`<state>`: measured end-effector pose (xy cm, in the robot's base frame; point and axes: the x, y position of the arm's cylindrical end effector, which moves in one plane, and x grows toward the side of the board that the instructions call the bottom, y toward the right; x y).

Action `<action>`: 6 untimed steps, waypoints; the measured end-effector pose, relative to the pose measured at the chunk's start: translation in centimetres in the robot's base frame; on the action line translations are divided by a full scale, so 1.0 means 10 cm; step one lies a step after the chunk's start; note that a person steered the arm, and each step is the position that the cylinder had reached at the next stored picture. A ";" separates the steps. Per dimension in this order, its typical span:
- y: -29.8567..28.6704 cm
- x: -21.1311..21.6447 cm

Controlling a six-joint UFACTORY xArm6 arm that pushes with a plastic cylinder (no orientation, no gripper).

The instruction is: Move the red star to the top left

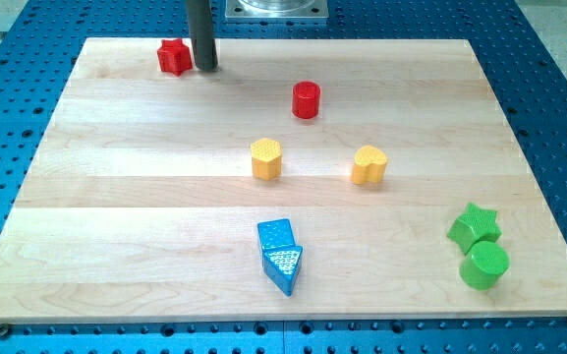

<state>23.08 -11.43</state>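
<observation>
My tip (205, 68) is a bare rod end with no pincer on it, so nothing is wide, narrow or held; it rests on the desk (116, 197) near the top edge. The red star (174, 57) sits just beside it toward the view's left, close enough that I cannot tell whether they touch. Being on the star's right side, a leftward push would likely carry it toward the top-left corner.
</observation>
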 end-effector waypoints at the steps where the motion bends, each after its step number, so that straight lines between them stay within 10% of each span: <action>1: -0.87 -0.01; 3: -0.69 0.71; 5: -0.77 0.39; 6: 0.17 0.36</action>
